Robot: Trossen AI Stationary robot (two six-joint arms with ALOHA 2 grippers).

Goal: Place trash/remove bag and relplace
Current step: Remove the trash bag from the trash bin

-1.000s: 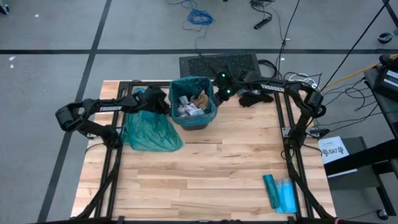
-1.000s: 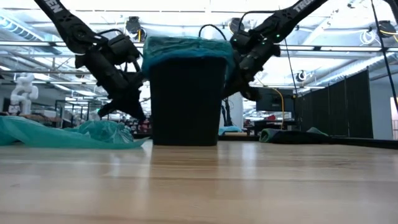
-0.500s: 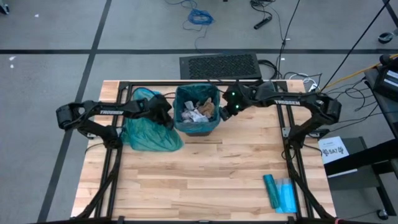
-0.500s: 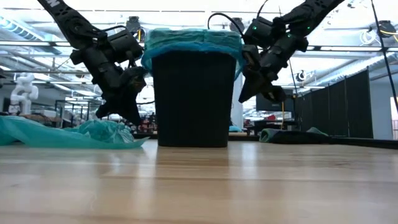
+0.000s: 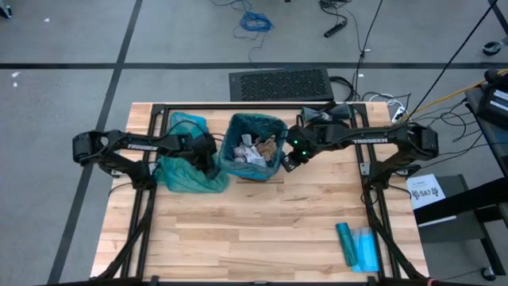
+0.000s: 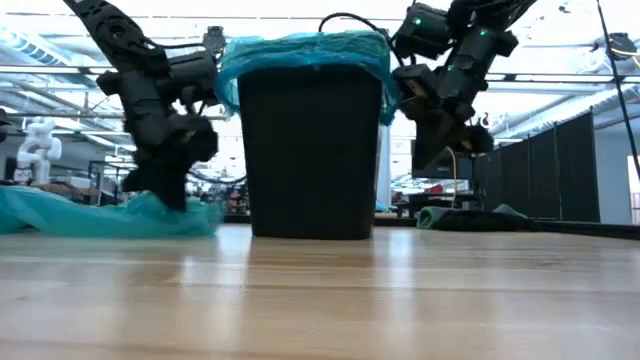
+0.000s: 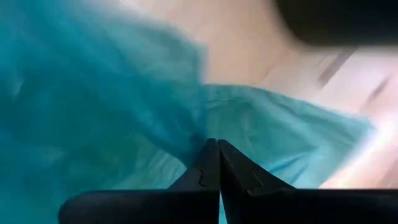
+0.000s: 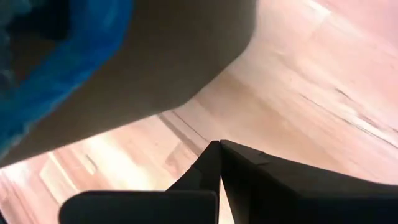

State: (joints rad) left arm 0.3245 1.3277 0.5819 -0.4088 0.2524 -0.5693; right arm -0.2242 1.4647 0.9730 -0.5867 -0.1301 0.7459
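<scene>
Near front edge of table (image 5: pixel 238 238): flat blue packet (image 5: pixel 357 245), not trash. Mid table: black bin (image 6: pixel 308 150) w/ teal bag (image 5: pixel 255 127), trash (image 5: pixel 255 147) inside. L gripper (image 5: pixel 213 165) just beside bin's left, fingers (image 7: pixel 205 168) closed, tips at loose teal bag (image 5: pixel 186 167). R gripper (image 5: pixel 287 161) just beside bin's right, closed, holding nothing. Bin between both; both about same near.

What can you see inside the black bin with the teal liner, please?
The bin holds the trash: brown and white paper wads piled inside the teal liner. What lies beneath that top layer, and the bin's bottom, is covered.
</scene>
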